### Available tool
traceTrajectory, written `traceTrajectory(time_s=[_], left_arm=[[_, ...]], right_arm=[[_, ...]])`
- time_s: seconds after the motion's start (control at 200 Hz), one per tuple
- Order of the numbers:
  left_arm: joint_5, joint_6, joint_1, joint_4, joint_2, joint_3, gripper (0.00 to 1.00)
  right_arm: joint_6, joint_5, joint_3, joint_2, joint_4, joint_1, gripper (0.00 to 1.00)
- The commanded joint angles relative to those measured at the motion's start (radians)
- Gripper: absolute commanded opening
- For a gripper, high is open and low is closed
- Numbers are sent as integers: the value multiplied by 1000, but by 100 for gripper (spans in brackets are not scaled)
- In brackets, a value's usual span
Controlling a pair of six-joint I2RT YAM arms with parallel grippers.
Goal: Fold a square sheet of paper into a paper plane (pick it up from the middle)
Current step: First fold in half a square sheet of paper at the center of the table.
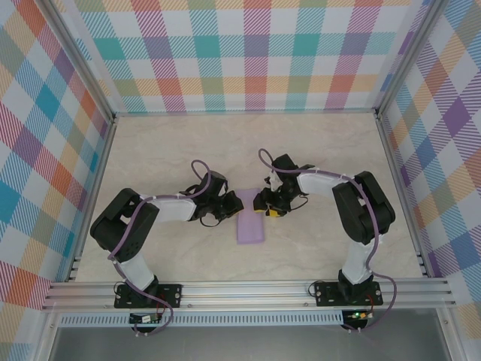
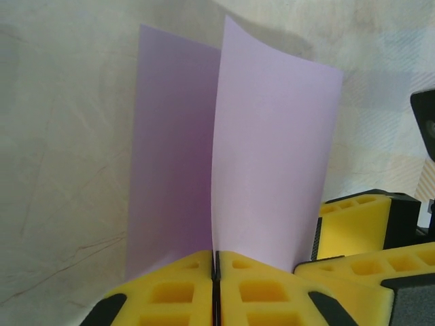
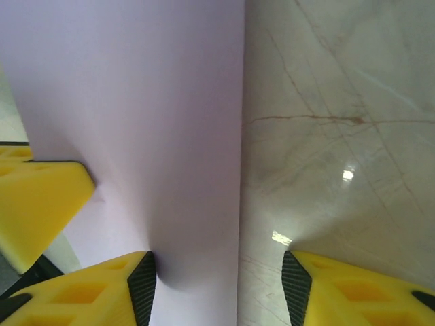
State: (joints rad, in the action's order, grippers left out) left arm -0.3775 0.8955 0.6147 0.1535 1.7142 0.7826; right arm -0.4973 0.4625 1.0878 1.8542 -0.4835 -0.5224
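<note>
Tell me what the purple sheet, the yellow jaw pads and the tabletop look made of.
Sheet: thin matte lavender paper; it curls freely and its edges are crisp.
Pads on the jaws: yellow and matte with recessed square pockets, likely moulded foam or soft plastic.
Tabletop: glossy cream marble-look surface with brown veins and light glints; real stone or laminate, can't tell.

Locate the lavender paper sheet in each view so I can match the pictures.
Top external: the paper sheet sits mid-table, between the left gripper and the right gripper.
Left wrist: centre, folded double, rising from the left gripper's shut fingers.
Right wrist: left half, its edge running between the right gripper's open fingers.
Shared landmark: the cream marbled tabletop.
</note>
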Motion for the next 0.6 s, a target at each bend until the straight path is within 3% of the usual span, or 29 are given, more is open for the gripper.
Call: traceTrajectory(time_s=[0.0,0.135,0.275,0.595], left_arm=[[9,-26,7,-36,6,25,13],[23,-35,7,-77,-32,37,25],[113,-53,3,-196,-83,62,39],[124,-38,-14,-236,-131,67,54]], right_arm=[[-7,-54,23,24,-51,-11,52],[-18,-118,27,49,-73,-23,48],[-31,-186,32,76,-94,-34,46],[-21,-225,33,115,-91,-46,48]])
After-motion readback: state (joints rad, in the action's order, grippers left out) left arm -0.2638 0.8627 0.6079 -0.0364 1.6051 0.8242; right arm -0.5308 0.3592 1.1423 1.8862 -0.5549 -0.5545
